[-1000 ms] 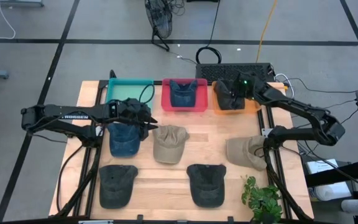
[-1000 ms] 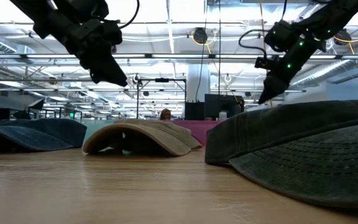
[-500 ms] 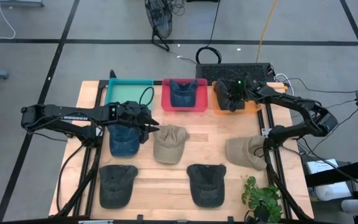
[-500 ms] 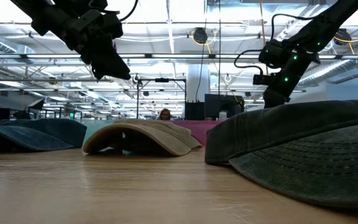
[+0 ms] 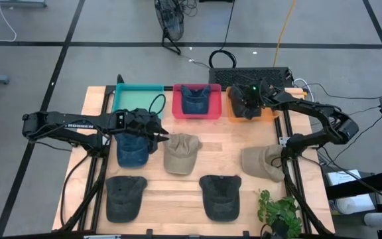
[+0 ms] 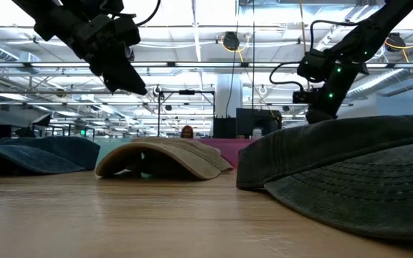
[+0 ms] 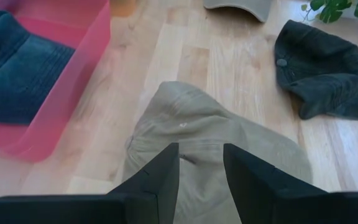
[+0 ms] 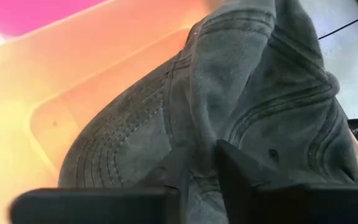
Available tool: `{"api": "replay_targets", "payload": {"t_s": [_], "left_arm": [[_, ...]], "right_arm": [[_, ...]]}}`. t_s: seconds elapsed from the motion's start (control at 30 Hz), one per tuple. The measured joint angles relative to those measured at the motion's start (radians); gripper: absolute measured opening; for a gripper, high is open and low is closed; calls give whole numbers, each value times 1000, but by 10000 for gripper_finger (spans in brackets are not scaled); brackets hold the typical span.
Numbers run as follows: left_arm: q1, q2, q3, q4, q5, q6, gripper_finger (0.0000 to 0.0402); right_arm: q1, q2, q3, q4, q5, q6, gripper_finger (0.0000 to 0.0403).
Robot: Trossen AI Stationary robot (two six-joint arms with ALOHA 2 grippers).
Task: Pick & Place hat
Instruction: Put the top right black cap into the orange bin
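A dark grey hat (image 8: 260, 93) lies in the orange bin (image 5: 268, 113) at the table's far right. My right gripper (image 5: 246, 101) is down in that bin and shut on the hat. My left gripper (image 5: 158, 131) hangs open and empty well above the table (image 6: 127, 80), over the near edge of a tan hat (image 7: 222, 137) that lies crown up on the wood (image 5: 180, 153). A blue hat (image 5: 132, 149) lies on the table just left of it. My right gripper pinches a raised fold of the hat's crown cloth (image 8: 199, 134) between its two fingers. The fingers come from above, slanting down into the bin. The hat lies slumped on the bin's floor and against its wall.
A pink bin (image 5: 178, 109) holds another blue hat (image 5: 194, 99); a teal bin (image 5: 138, 96) stands left of it. Two dark hats (image 5: 125, 197) (image 5: 221, 196) lie near the front edge, a khaki hat (image 5: 260, 161) at the right, and a plant (image 5: 280, 212) at the front right corner.
My right gripper has gone down into the orange bin, where the dark grey hat lies.
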Motion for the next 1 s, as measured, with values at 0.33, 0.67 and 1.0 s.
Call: {"api": "replay_targets", "payload": {"t_s": [0.33, 0.67, 1.0], "left_arm": [[0, 0, 0, 0, 0, 9, 136], [0, 0, 1, 1, 0, 32, 136], [0, 0, 1, 1, 0, -22, 136]], "right_arm": [[1, -15, 1, -44, -1, -13, 1], [72, -185, 1, -92, 150, -41, 0], [88, -198, 1, 21, 78, -36, 1]]}}
